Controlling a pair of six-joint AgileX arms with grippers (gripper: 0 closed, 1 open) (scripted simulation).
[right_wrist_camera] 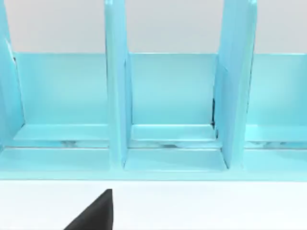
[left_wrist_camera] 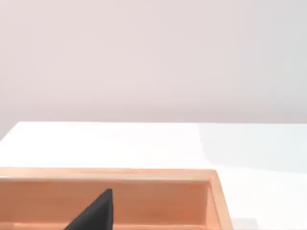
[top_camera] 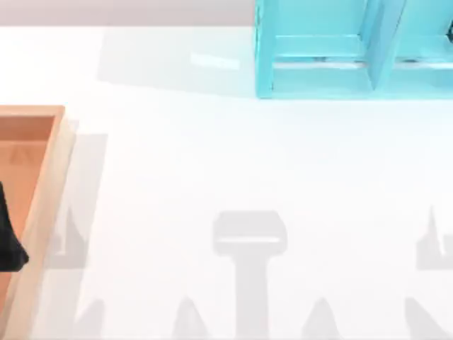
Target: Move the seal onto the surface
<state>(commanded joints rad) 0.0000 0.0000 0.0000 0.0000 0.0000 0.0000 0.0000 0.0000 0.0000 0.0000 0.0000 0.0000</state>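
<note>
Surface: you have a broad white surface running under a pale wall, with grey shadows lying on it to the right of the tray.
Landmark: the wooden tray sits at the table's left edge, orange-brown, with a raised rim and a bare floor where you can see it.
Left arm: you see the left arm as a black form over the tray's floor, inside the rim.
Left gripper: the left gripper shows as one black wedge just in front of the tray's far wall, low over the tray's inside. You cannot tell whether it is released or clenched, and nothing is seen in its grasp.
Shelf unit: the light-blue shelf unit stands well apart from the tray, across the open white top, towards the far right corner. Upright dividers part it into open compartments facing the table.
Right gripper: the right gripper is well apart from the tray, a black wedge over the white top just before the shelf unit's front edge. You cannot tell whether it is released or clenched.
Seal: you cannot tell where the seal is from these views. The visible stretch of the tray's floor and the white top beside the tray carry nothing red or black-blocked.
</note>
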